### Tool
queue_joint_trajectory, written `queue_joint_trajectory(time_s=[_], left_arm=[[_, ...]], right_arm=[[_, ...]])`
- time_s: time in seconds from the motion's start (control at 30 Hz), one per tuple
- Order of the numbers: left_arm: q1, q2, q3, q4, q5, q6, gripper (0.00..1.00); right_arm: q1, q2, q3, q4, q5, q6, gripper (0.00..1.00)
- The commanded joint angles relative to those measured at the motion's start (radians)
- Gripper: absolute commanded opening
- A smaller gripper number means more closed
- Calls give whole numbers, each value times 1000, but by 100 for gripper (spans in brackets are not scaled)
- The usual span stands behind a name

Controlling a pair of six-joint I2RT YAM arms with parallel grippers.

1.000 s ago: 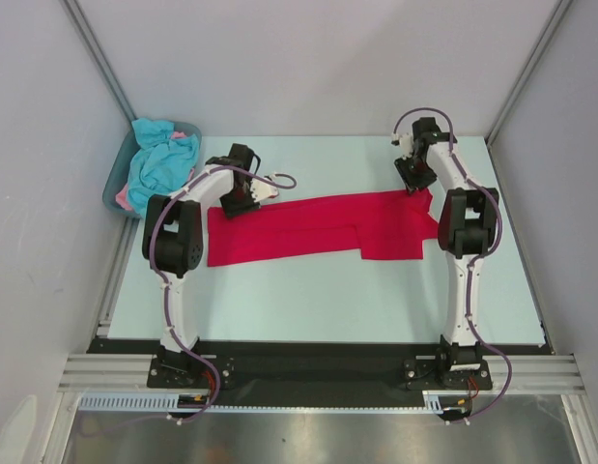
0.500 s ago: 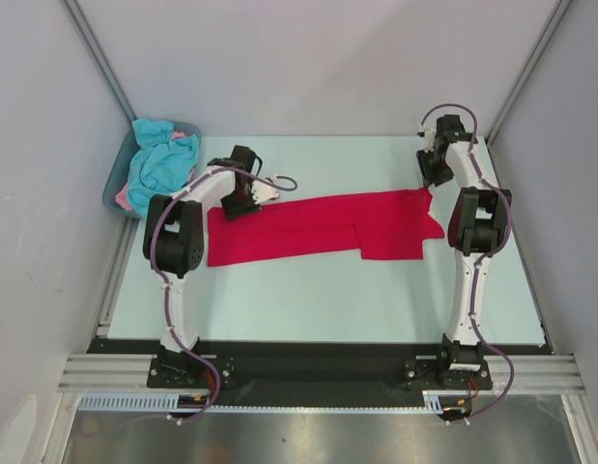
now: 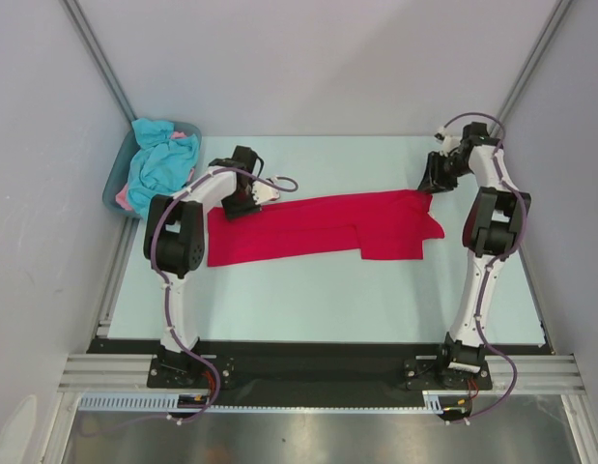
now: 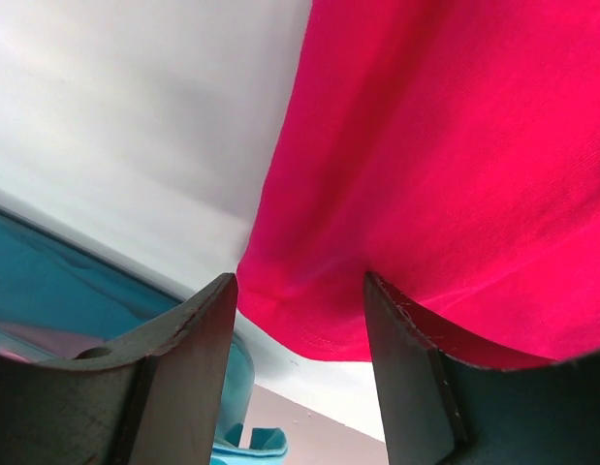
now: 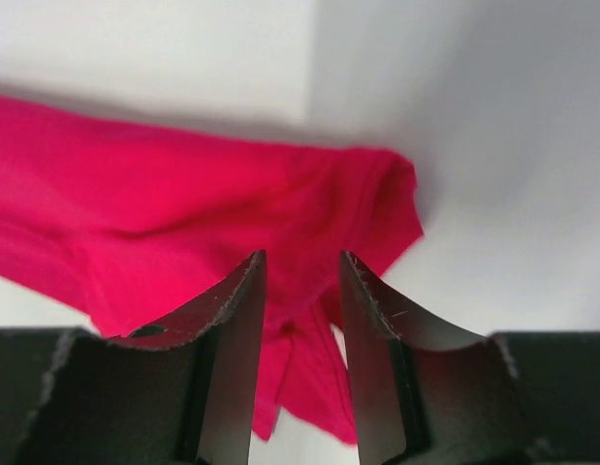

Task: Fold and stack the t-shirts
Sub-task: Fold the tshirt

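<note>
A crimson red t-shirt lies spread flat across the middle of the table, its right part folded over. My left gripper sits low at the shirt's far left corner. In the left wrist view its jaws stand open, with the red hem just beyond the tips and nothing between them. My right gripper hangs at the shirt's far right corner, open. The right wrist view shows the red cloth below the parted jaws, not held. Turquoise t-shirts and a pink one are bunched in the tub.
The grey-blue tub stands at the far left corner of the table, close to my left arm. Grey enclosure walls with metal posts close in the back and both sides. A black rail runs along the near edge.
My right arm has swung to the right, from over the shirt's far edge to its right corner. The left arm and the shirt have not moved.
</note>
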Motion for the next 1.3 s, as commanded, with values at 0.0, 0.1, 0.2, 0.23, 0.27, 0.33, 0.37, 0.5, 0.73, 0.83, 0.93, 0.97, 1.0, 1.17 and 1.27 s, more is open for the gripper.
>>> queue_joint_trajectory(time_s=[0.0,0.1,0.2,0.23,0.27,0.33,0.37,0.5,0.73,0.83,0.93,0.97,1.0,1.17,1.27], left_arm=[[-10,-45,-8,-9,-13,3,61],[-15,-43,-10,-10,-10,0,61],[-19,-40,-5,-10,-7,0,61],[-19,-37,-5,-10,-7,0,61],[-21,-37,-2,-12,-5,2,61],[-22,-36,2,-10,-4,0,61],[-24,-36,2,-10,-4,2,61],[-25,-42,2,-10,-5,6,61],[-25,-50,1,-10,-10,5,61],[-28,-49,-1,-10,-9,0,61],[-30,-48,-1,-10,-10,-1,61],[-33,-48,-2,-10,-9,-3,60],[-33,-45,-1,-10,-8,-3,61],[-35,-45,-1,-10,-12,-3,61],[-33,-48,2,-12,-13,-1,61]], right_arm=[[-45,-126,-34,-28,-97,21,41],[-65,-149,-54,-27,-103,23,41],[-77,-151,-77,-25,-121,16,40],[-77,-146,-90,-30,-137,10,40],[-76,-140,-96,-30,-144,7,39],[-74,-119,-100,-31,-160,0,39],[-76,-111,-99,-31,-158,0,39],[-80,-64,-68,-37,-161,0,38],[-90,-34,-53,-45,-166,-5,40],[-91,-25,-59,-45,-175,-8,41],[-91,-11,-54,-43,-183,-8,41],[-91,-4,-48,-43,-189,-8,41],[-91,-1,-44,-43,-189,-7,42],[-91,29,-24,-45,-218,-5,42],[-91,49,-18,-47,-233,-11,42]])
